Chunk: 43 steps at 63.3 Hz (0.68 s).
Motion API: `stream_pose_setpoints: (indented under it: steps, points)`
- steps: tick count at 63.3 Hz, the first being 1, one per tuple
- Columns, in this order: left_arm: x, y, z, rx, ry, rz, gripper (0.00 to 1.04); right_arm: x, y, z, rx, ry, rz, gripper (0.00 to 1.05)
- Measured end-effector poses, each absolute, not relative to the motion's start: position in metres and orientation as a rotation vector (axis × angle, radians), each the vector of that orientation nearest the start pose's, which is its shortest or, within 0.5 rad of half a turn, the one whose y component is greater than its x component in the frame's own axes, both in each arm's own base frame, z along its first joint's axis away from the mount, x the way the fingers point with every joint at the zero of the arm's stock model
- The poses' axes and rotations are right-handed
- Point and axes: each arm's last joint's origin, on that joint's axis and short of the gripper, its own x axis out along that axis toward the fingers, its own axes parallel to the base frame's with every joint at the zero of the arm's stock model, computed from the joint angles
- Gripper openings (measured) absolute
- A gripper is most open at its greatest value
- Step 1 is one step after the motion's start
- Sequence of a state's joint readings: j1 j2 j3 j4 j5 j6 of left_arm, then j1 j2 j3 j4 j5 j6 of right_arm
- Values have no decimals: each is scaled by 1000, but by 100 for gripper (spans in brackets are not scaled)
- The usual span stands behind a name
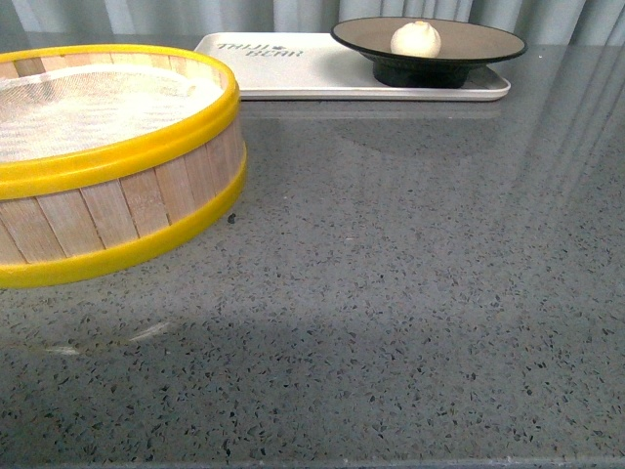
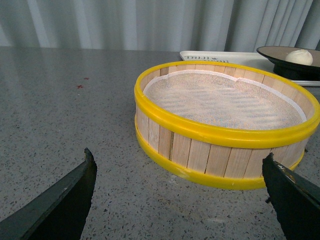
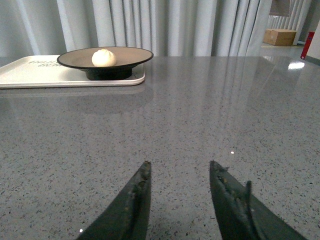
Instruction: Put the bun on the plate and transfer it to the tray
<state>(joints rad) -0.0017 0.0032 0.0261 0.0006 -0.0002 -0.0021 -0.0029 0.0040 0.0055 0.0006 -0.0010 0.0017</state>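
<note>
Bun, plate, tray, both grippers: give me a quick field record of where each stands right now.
bun: resting in the plate, near its centre
plate: standing on the tray, at its right end in the front view
tray: on the table, behind the steamer basket
steamer basket: empty, cloth liner only
left gripper: jaws wide apart, holding nothing
right gripper: jaws parted, holding nothing
</note>
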Motion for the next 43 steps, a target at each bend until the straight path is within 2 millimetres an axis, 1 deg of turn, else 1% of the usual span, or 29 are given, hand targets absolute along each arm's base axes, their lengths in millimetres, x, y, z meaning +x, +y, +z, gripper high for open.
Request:
stream_pose_setpoints:
  steps: [2,3,16,17,19,21,25,43]
  points:
    - [96,0,172,-2,-23,-2,98,98,0,165,2,-2,-2,43]
    - [96,0,172,-2,-23,-2,98,98,0,165,2,-2,-2,49]
    - [96,0,172,-2,-23,-2,98,98,0,165,2,-2,-2,81]
    - [96,0,172,-2,-23,-2,98,98,0,165,2,-2,-2,86]
    - [96,0,172,-2,-23,-2,98,98,0,165,2,-2,-2,93]
    - [96,0,172,-2,-23,-2,98,98,0,165,3,-2,-2,98]
    - [96,0,172,-2,-23,-2,98,98,0,165,2,-2,-2,95]
    - [96,0,172,-2,-23,-2,98,98,0,165,2,-2,-2,96]
